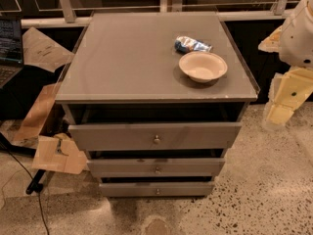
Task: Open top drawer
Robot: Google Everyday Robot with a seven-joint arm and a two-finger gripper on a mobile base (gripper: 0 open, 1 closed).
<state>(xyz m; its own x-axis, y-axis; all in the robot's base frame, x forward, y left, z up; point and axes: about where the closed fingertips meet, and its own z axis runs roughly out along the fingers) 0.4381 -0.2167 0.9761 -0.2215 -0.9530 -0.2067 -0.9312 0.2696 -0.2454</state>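
The one camera is looking down steeply from high in front of the worktop (127,58), facing its near edge and taking in all four corners from fairly close. The top drawer (122,136) is sitting just below that near edge, around frame centre. The gripper (279,112) is hanging at the frame's right side, beyond the worktop's near right corner.

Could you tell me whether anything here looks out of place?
The top drawer stands ajar, furthest out, with the middle drawer and bottom drawer ajar too. A crumpled bag lies by the bowl. The gripper hangs right of the cabinet.
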